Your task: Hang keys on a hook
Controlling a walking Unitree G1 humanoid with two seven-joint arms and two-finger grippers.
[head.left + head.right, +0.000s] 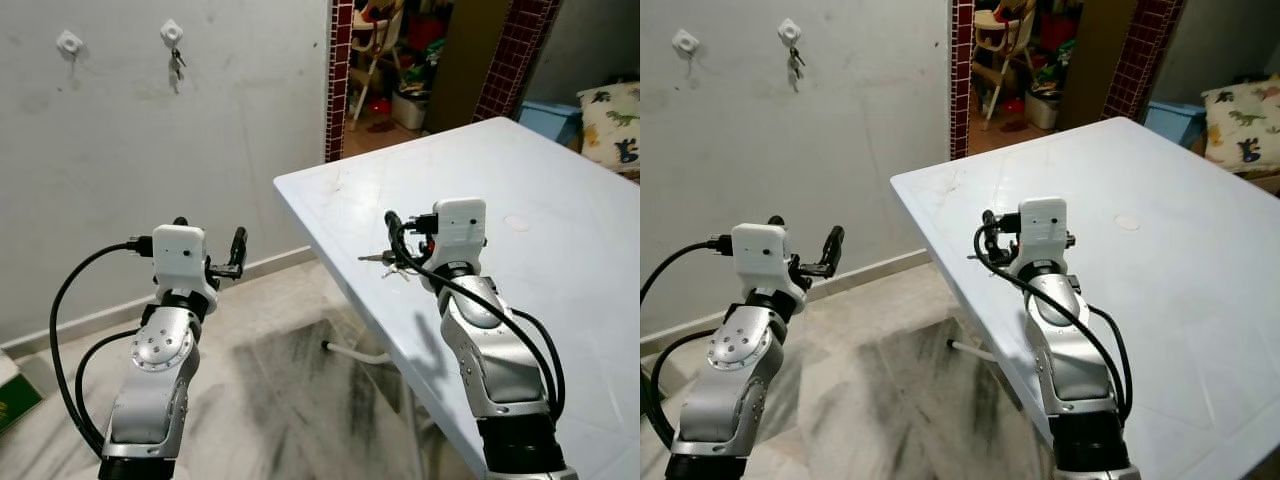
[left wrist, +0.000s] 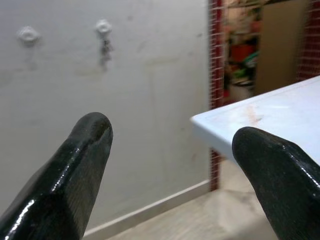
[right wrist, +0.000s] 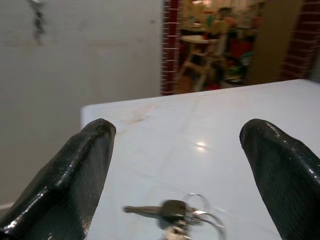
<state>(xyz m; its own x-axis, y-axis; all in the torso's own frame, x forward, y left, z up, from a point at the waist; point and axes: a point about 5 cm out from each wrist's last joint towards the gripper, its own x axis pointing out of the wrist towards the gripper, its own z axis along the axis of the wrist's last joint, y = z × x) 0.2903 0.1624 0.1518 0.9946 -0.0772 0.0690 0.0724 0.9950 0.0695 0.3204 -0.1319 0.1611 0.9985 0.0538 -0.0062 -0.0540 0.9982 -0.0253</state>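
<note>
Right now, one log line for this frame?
right gripper: open, over keys on table | left gripper: open, idle, facing wall | hooks: left hook free, right hook has keys | keys not yet grasped

You are seeing a pale blue-white plastic table (image 1: 560, 260) | silvery metal keys on a ring (image 3: 172, 214) lying on it | glossy black fingers (image 3: 75, 180) | two white wall hooks (image 1: 70, 42) on a pale grey wall (image 1: 150, 150) | dark red tiled door frame (image 1: 338, 80) | cream pillow with green dinosaur print (image 1: 612, 120) | grey-streaked marble floor (image 1: 290, 400)

No readable text, labels, brands, numbers or signs anywhere.
</note>
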